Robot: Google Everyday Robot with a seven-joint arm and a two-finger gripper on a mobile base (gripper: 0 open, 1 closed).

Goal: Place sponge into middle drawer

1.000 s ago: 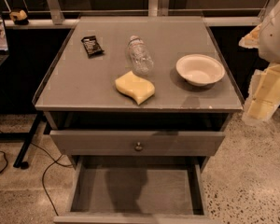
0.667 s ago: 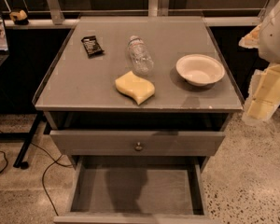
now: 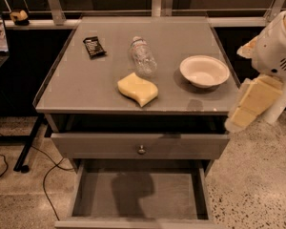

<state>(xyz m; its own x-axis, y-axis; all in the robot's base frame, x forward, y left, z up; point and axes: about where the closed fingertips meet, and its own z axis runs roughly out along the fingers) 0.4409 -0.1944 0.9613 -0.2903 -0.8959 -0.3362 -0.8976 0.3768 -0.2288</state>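
Fingers [image 3: 260,94] of gripper [image 3: 240,118] right of desk [image 3: 86,85]; open. Sponge [image 3: 137,88] on desk, ungrasped. Middle drawer [image 3: 171,190] below desk is open. Pick and place both left.

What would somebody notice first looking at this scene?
The pale yellow wavy foam sponge lies mid-front on the grey cabinet top, near a white round bowl. Below, the wide grey middle drawer stands pulled open, and the robot's yellowish tool hangs beside the cabinet's right edge.

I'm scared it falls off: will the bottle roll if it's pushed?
Probably; the bottle lies on its side and looks round. Clear plastic, so likely light and a bit slippery. The gripper hangs right of the table.
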